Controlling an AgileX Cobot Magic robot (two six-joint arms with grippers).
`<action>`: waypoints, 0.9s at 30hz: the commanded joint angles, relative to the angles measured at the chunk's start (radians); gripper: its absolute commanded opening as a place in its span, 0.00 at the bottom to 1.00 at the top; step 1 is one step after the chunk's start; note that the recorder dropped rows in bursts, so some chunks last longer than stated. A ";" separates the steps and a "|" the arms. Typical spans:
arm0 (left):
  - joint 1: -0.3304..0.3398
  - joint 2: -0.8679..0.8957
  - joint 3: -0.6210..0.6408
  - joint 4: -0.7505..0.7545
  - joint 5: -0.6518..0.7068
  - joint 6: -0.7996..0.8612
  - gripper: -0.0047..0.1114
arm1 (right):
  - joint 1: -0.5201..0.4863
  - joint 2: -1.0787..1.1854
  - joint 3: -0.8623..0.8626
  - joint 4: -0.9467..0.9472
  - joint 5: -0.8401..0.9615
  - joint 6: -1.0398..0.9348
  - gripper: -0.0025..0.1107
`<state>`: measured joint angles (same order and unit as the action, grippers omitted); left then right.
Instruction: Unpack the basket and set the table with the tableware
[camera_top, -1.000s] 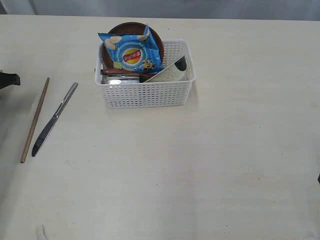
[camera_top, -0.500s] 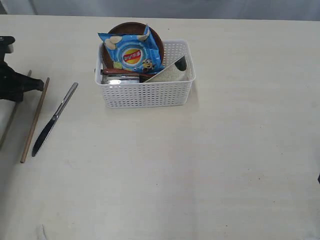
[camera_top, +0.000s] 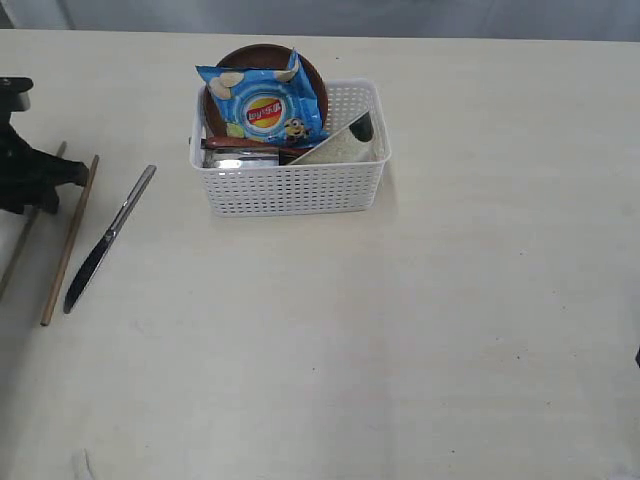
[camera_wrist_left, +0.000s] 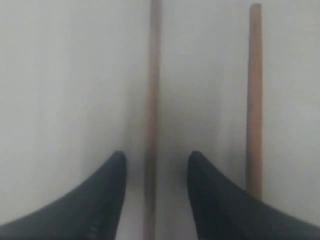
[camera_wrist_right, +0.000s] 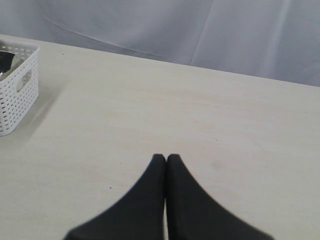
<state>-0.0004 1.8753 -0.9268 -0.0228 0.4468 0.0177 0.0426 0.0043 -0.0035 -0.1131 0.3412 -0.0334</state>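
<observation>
Tableware, status: most pieces sit in the basket (camera_top: 295, 185) at the far middle of the table (camera_top: 450, 330). The brown plate (camera_top: 262, 58) stands on edge behind a blue chip bag (camera_top: 265, 105), and the pale bowl (camera_top: 340, 145) is tipped at the right end. The knife (camera_top: 105, 240) and two chopsticks lie out on the table's left side.

Step in hand, as judged: laying one chopstick (camera_wrist_left: 151, 75) beside its pair (camera_wrist_left: 255, 100).

Doing it well:
- Lift the arm straight up, so neither finger drags the stick out of line.
- Keep the jaws parted until they are well clear.
- The two sticks look near parallel and a little apart; leave that spacing as it is.
- For the next pick from the basket, the chip bag covers the plate and would likely have to be dealt with first.

Left gripper (camera_wrist_left: 156, 159): jaws partly open, straddling the second chopstick with a gap showing on each side, so nothing is gripped. The wrist picture is blurred, so whether the stick lies flat on the table I cannot confirm; it probably does.

Right gripper (camera_wrist_right: 166, 157): fingers pressed together, empty, above bare table right of the basket.
</observation>
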 joint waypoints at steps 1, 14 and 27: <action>-0.010 -0.050 -0.012 -0.042 0.086 -0.004 0.38 | 0.000 -0.004 0.004 -0.006 -0.003 0.001 0.02; -0.227 -0.137 -0.013 -0.274 0.038 0.292 0.38 | 0.000 -0.004 0.004 -0.006 -0.003 0.001 0.02; -0.254 -0.009 -0.024 -0.187 -0.092 0.273 0.38 | 0.000 -0.004 0.004 -0.006 -0.003 0.001 0.02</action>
<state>-0.2517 1.8576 -0.9457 -0.2182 0.3888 0.3068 0.0426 0.0043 -0.0035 -0.1131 0.3412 -0.0334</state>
